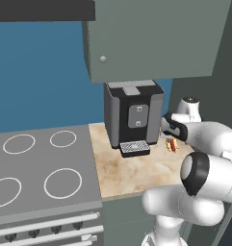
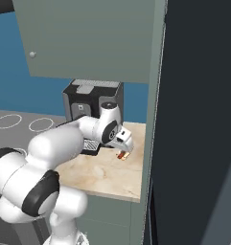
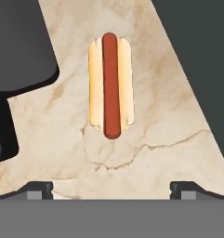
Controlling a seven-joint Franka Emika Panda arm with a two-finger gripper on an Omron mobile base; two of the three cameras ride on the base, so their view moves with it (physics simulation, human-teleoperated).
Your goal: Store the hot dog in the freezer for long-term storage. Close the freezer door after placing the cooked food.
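The hot dog (image 3: 111, 86), a red sausage in a tan bun, lies flat on the marble counter (image 3: 169, 125), just right of the coffee machine. In the base views the hot dog (image 1: 173, 144) (image 2: 121, 155) peeks out under the hand. My gripper (image 3: 111, 190) hovers just in front of it, not yet over it, open, fingertips (image 3: 39, 190) spread wide with nothing between them. From the sides, the gripper (image 2: 125, 150) (image 1: 172, 139) hangs a short way over the counter. The freezer (image 2: 198, 119) is the tall dark unit directly right of the counter; I cannot tell how its door stands.
A black coffee machine (image 1: 134, 117) (image 2: 90, 98) stands at the back of the counter, close to my hand's left. A grey-green wall cabinet (image 1: 151, 38) hangs above it. The stove (image 1: 40, 168) with ring burners lies to the left.
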